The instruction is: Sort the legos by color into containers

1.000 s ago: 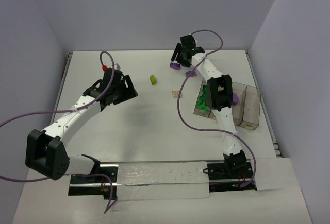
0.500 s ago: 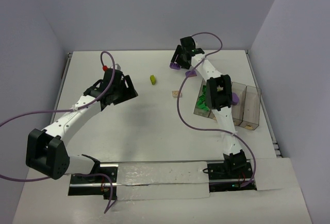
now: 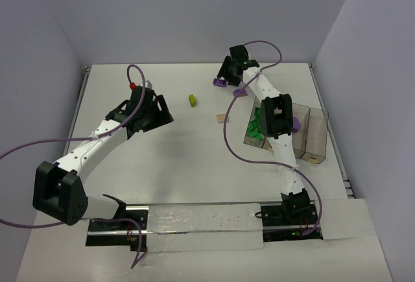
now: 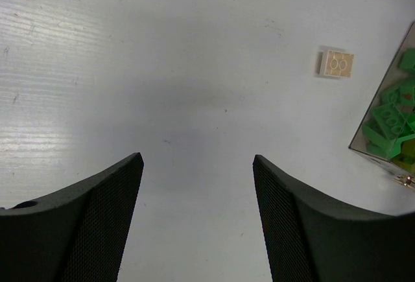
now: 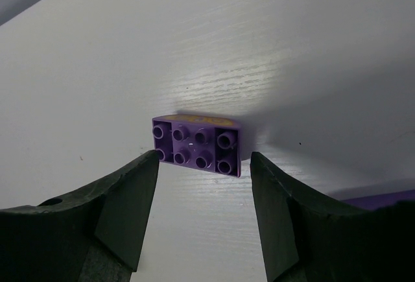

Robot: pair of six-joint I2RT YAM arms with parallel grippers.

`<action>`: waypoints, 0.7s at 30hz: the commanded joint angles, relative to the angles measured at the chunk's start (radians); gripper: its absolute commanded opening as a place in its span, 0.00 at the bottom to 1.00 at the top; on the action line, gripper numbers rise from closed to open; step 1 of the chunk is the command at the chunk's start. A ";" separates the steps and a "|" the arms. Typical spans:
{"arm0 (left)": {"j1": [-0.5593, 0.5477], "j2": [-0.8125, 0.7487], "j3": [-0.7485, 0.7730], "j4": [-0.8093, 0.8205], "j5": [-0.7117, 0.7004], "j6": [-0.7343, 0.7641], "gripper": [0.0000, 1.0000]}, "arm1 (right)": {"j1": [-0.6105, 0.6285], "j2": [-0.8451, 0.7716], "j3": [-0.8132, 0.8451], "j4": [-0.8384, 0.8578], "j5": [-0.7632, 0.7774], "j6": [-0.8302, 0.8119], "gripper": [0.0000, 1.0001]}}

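right pincer, closing, straddles a purple lego brick on the tabletop, jaws just beside its ends; left pincer, released, hangs above the tabletop.

- Left arm and right arm: white tubular links with chunky black joint housings.
- A purple cable loops along each arm.
- Jaws: matte black, curved, finely dimpled inner faces.
- Small red cap by the left wrist.

Bright, even, diffuse; soft grey shadow on table; streaky sheen near purple brick; sharply focused throughout
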 commanded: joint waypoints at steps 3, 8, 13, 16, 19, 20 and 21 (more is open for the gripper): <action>-0.004 0.004 0.015 0.014 -0.002 0.011 0.76 | -0.007 0.024 0.072 -0.008 -0.032 -0.001 0.62; -0.004 0.002 0.016 0.015 -0.002 0.013 0.76 | -0.009 0.027 0.071 0.000 -0.054 -0.013 0.51; -0.004 0.000 0.014 0.015 0.001 0.014 0.76 | -0.008 0.027 0.071 0.003 -0.060 -0.013 0.48; -0.004 0.000 0.014 0.014 0.003 0.016 0.76 | -0.009 0.026 0.069 -0.001 -0.054 -0.009 0.48; -0.004 0.000 0.016 0.014 0.003 0.016 0.76 | -0.009 0.022 0.058 0.000 -0.051 -0.008 0.46; -0.004 0.000 0.016 0.014 0.003 0.016 0.76 | -0.009 0.020 0.057 0.002 -0.051 -0.006 0.44; -0.004 0.000 0.016 0.015 0.004 0.016 0.76 | -0.009 0.018 0.058 0.004 -0.052 -0.006 0.41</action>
